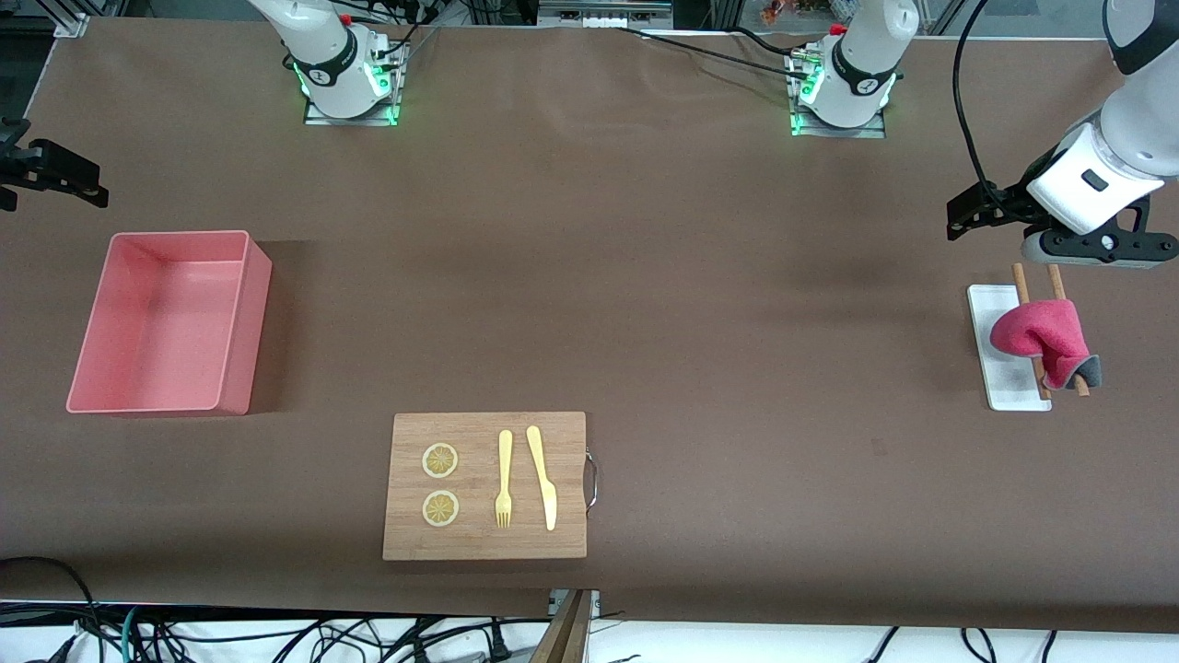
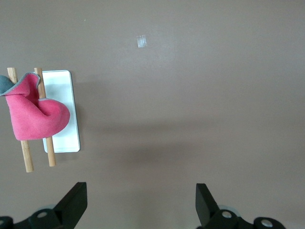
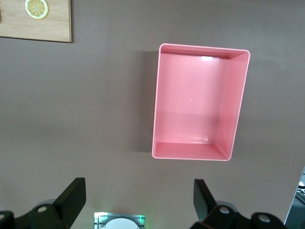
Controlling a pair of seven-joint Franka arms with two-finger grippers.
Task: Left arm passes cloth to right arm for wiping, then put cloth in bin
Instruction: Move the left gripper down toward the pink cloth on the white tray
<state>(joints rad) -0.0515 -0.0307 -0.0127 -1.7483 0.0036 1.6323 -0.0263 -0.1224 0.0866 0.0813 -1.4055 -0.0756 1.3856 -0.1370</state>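
Note:
The pinkish-red cloth (image 1: pixel 1036 333), with a dark grey corner showing, hangs over two wooden rods (image 1: pixel 1020 278) on a flat white tray (image 1: pixel 986 304) at the left arm's end of the table. My left gripper (image 1: pixel 1101 250) hangs open and empty over the table beside that tray. In the left wrist view the cloth (image 2: pixel 35 112) lies off to one side of the open left gripper (image 2: pixel 141 196). The salmon-pink bin (image 1: pixel 250 313) stands empty at the right arm's end. My right gripper (image 3: pixel 138 196) is open, high over bare table beside the bin (image 3: pixel 236 105).
A wooden board (image 1: pixel 488 545) carrying two lemon slices (image 1: pixel 440 460), a fork (image 1: pixel 504 479) and a knife (image 1: pixel 543 479) lies near the front camera. Only a black piece of the right hand (image 1: pixel 51 172) shows at the front view's edge.

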